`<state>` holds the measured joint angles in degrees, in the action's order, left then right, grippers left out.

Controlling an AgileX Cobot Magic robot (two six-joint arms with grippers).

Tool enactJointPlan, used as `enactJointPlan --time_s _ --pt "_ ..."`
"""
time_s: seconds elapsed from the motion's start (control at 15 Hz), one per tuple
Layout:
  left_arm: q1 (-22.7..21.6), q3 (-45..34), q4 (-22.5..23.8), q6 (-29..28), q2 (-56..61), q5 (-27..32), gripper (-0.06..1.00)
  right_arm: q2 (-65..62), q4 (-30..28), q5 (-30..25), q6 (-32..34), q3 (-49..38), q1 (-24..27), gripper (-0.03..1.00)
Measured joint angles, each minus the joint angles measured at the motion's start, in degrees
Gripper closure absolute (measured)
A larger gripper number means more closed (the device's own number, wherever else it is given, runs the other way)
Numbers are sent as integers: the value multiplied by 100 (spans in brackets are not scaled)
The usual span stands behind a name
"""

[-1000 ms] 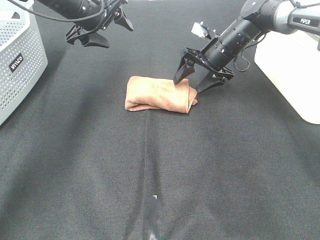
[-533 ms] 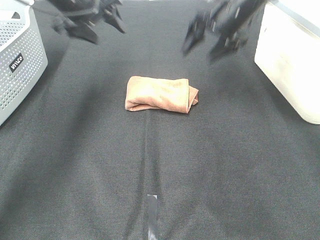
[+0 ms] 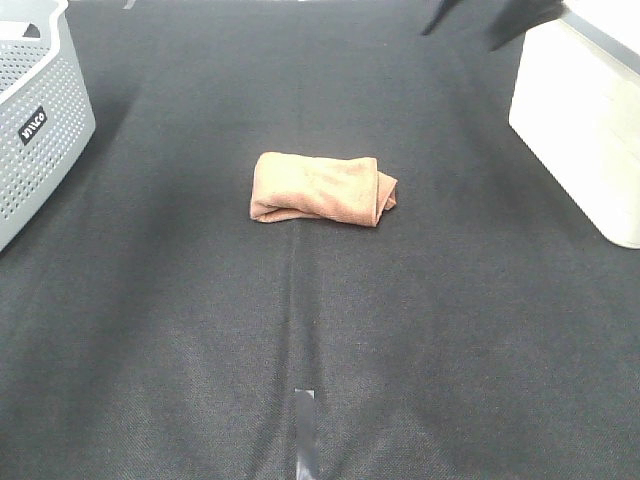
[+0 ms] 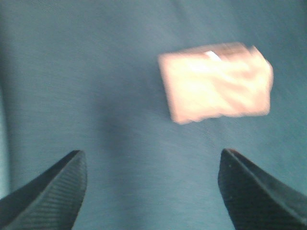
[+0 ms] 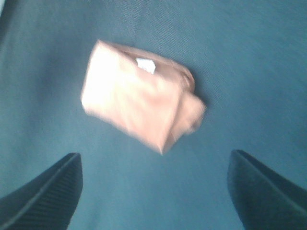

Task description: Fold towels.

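The peach towel [image 3: 322, 189] lies folded into a small thick bundle in the middle of the dark cloth table [image 3: 300, 330]. It also shows in the left wrist view [image 4: 216, 81] and in the right wrist view [image 5: 141, 100], blurred, with a small white tag [image 5: 145, 65] on top. My left gripper [image 4: 153, 191] is open and empty, well away from the towel, and out of the exterior view. My right gripper [image 5: 156, 191] is open and empty, high above the towel; its fingertips [image 3: 440, 15] show blurred at the top edge of the exterior view.
A grey perforated laundry basket [image 3: 35, 120] stands at the far left. A white bin [image 3: 585, 120] stands at the far right. A strip of grey tape [image 3: 306, 430] marks the cloth near the front edge.
Both arms have pulled back and up from the towel; the left has left the exterior view and the right is nearly out. The towel has not moved.
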<state>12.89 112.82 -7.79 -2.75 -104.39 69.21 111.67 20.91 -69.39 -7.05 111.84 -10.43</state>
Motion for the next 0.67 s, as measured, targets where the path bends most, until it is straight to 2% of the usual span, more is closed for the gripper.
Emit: enactJointPlan --time_s 0.2,0.67 --pt "0 -1272 97 0 1392 6 22 -1243 -418 0 6 -1289 0 19" --pt "0 -5311 132 -6 5443 40 22 -4629 -705 -6 6 -4784 0 19"
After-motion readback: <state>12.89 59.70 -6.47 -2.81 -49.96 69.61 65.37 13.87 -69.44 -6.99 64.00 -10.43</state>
